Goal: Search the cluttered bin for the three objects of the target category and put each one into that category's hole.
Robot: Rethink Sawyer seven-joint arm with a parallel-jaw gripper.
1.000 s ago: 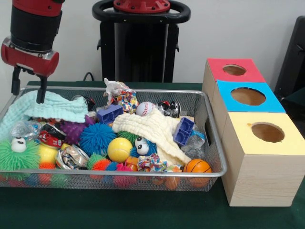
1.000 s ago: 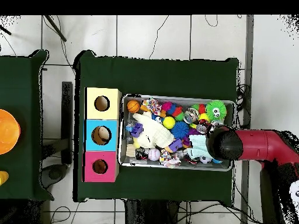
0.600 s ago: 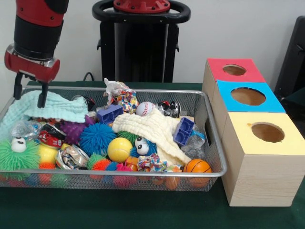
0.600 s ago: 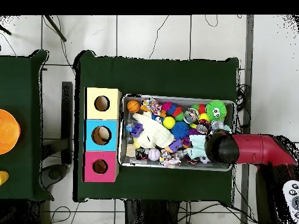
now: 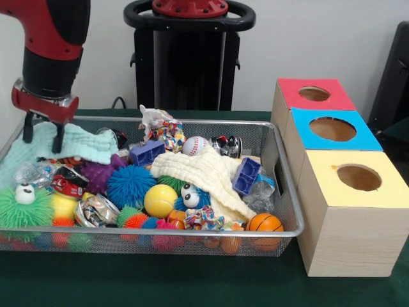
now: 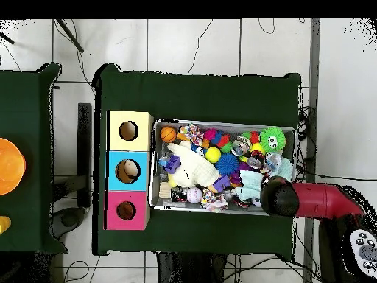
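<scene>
My gripper (image 5: 43, 135) hangs at the far left corner of the wire bin (image 5: 192, 231). It is open, and its two black fingers (image 5: 57, 137) touch or straddle the edge of a mint cloth (image 5: 80, 143). Nothing is held. In the overhead view the arm's black head (image 6: 276, 199) hides the fingers. The bin holds a baseball (image 5: 195, 145), a yellow ball (image 5: 160, 200), a small basketball (image 5: 264, 223), a blue spiky ball (image 5: 130, 185), a green fuzzy toy with eyes (image 5: 24, 208), blue blocks (image 5: 147, 152), crushed cans (image 5: 96, 210) and a cream cloth (image 5: 204, 174).
Three wooden boxes with round holes stand right of the bin: red top (image 5: 291, 89) farthest, blue top (image 5: 307, 135) in the middle, yellow top (image 5: 326, 185) nearest. The overhead view shows them as yellow (image 6: 116, 121), blue (image 6: 115, 161) and red (image 6: 113, 200). A black stand (image 5: 188, 64) rises behind the bin.
The arm has come down and shifted slightly toward the bin's far left corner. The fingertips have sunk from above the mint cloth to its edge. The toys have not moved.
</scene>
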